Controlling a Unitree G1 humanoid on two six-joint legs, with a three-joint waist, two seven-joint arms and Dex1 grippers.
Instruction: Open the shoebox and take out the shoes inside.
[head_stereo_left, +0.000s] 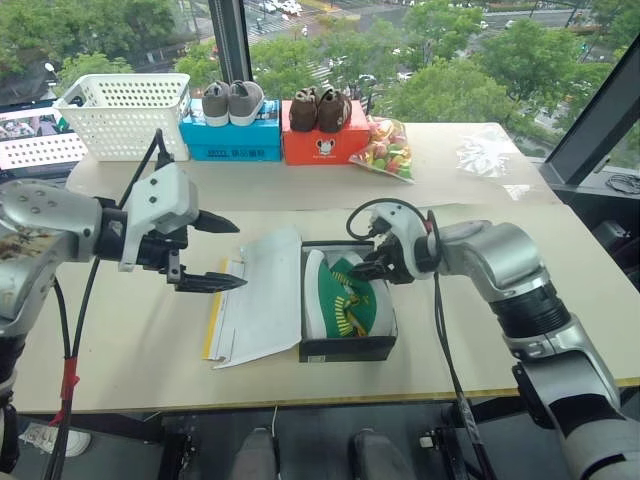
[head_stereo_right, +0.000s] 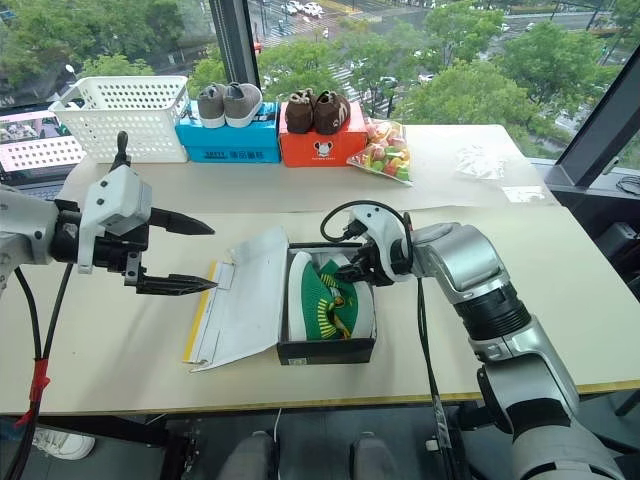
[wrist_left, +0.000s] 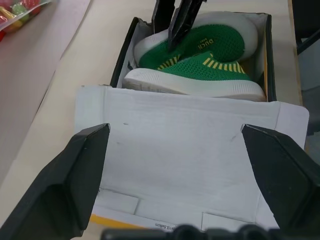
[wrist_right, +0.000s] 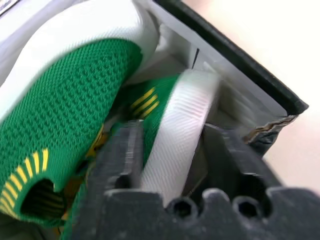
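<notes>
The shoebox (head_stereo_left: 345, 349) stands open in the middle of the table, with black walls and a white inside. Its lid (head_stereo_left: 258, 300) lies folded out flat to the left, white side up, a yellow edge showing. Two green shoes (head_stereo_left: 343, 296) with white soles lie in the box. My right gripper (head_stereo_left: 366, 266) reaches into the far end of the box. Its fingers (wrist_right: 120, 160) are closed on the white heel rim (wrist_right: 180, 130) of one shoe. My left gripper (head_stereo_left: 221, 252) hovers open above the left part of the lid and holds nothing.
Along the far side of the table stand a white basket (head_stereo_left: 125, 112), a blue box (head_stereo_left: 230, 138) with grey shoes on top and an orange-red box (head_stereo_left: 322, 145) with brown shoes on top. A bag of coloured sweets (head_stereo_left: 385, 150) and a clear plastic bag (head_stereo_left: 485, 152) lie further right.
</notes>
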